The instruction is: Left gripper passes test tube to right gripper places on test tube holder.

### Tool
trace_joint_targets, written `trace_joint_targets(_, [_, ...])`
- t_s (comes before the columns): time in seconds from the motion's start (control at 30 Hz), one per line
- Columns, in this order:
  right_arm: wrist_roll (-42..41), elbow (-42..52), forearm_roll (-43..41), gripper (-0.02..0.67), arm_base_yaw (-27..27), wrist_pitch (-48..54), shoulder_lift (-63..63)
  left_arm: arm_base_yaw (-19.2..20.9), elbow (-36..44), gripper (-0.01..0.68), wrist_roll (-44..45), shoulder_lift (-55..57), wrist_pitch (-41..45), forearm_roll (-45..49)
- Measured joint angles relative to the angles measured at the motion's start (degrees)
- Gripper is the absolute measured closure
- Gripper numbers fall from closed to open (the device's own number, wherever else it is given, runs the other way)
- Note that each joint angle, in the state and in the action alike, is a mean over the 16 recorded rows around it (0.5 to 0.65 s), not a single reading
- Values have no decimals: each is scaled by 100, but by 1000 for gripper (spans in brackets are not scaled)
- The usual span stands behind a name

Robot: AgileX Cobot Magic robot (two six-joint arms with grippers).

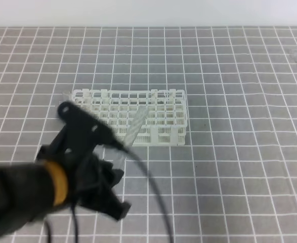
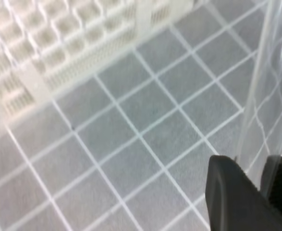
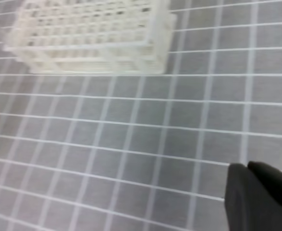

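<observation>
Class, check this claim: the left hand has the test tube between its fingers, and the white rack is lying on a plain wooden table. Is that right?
Not quite. The left hand does have the test tube between its fingers, but the rack sits on a grey mat ruled with a white grid, not on plain wood. The exterior high view shows this best.
</observation>
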Motion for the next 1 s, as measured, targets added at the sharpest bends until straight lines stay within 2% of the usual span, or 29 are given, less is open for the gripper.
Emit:
trace_joint_targets(0.27, [-783, -408, 1110, 662, 90, 350, 575, 42, 1627, 589, -502, -1198, -2202, 693])
trace_joint_targets(0.43, [-1193, -771, 1553, 662, 541, 279, 1068, 298, 2181, 595, -673, -1577, -3241, 844])
trace_joint_targets(0.67, [-1538, -1222, 1554, 662, 1765, -736, 1567, 1031, 2419, 595, -684, -1753, -4153, 818])
trace_joint_targets(0.83, [-2006, -1407, 1403, 662, 2904, -2145, 1748, 1558, 2419, 601, -665, -1753, -4613, 804])
trace_joint_targets(1.0, [-2582, -1452, 1309, 662, 3957, -3806, 1914, 1835, 2418, 595, -622, -1752, -4833, 814])
